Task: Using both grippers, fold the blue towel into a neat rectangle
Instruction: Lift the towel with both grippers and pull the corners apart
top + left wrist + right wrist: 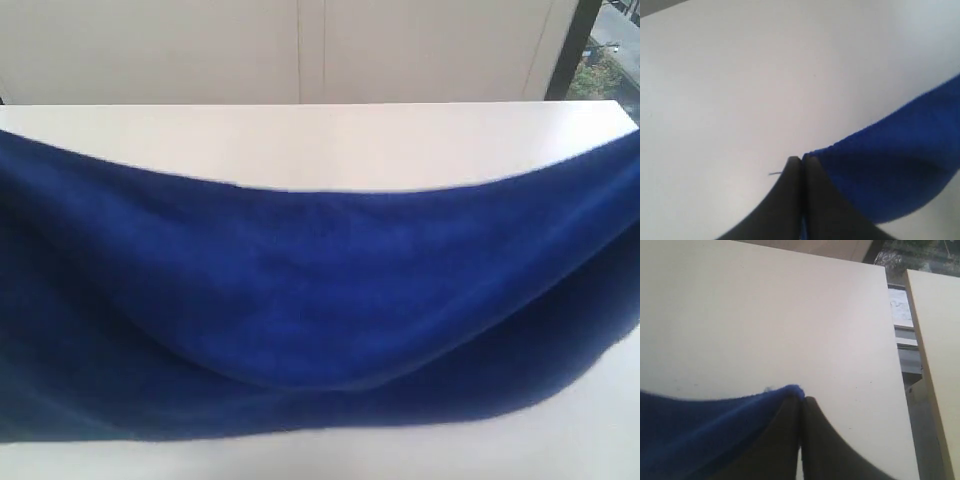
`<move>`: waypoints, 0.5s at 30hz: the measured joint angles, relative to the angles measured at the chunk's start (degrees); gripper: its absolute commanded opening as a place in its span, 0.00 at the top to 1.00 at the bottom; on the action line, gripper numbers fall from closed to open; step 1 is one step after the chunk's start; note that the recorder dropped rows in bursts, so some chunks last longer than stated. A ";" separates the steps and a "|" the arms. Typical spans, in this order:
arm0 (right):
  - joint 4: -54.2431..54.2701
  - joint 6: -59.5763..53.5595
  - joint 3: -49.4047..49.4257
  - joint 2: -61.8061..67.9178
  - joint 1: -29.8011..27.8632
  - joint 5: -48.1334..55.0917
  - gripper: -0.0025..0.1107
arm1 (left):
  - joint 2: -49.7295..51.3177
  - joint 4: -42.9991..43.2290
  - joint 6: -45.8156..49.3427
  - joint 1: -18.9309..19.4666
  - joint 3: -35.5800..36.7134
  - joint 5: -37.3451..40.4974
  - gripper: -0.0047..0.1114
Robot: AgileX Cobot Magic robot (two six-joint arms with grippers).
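Observation:
The blue towel (320,300) hangs close in front of the exterior camera, sagging in the middle, its top edge rising toward both sides. Neither gripper shows in that view. In the left wrist view my left gripper (801,160) is shut on a corner of the blue towel (895,170), with a loose thread sticking out beside the fingertips. In the right wrist view my right gripper (801,399) is shut on another corner of the blue towel (700,430), the cloth peaking over the fingertips. Both corners are held above the white table (320,140).
The table's far edge (300,104) runs in front of pale cabinet doors (300,50). In the right wrist view the table's side edge (892,365) drops to a gap with a second pale surface (940,340) beyond it.

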 measured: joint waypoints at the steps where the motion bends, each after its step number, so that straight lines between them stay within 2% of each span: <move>1: -0.15 0.57 0.13 1.01 0.00 -0.46 0.98 | 0.99 0.28 -0.86 0.00 0.63 0.00 0.96; 5: -0.97 2.86 3.92 8.37 0.00 -6.31 0.98 | 8.71 1.25 -2.32 0.00 5.31 -2.49 0.96; 10: -7.73 10.98 9.07 22.99 0.00 -19.20 0.98 | 22.91 4.36 -5.49 0.00 12.18 -18.80 0.96; 15: -21.39 27.58 9.77 35.78 -0.36 -28.55 0.98 | 36.44 6.55 -9.92 0.00 13.63 -35.20 0.96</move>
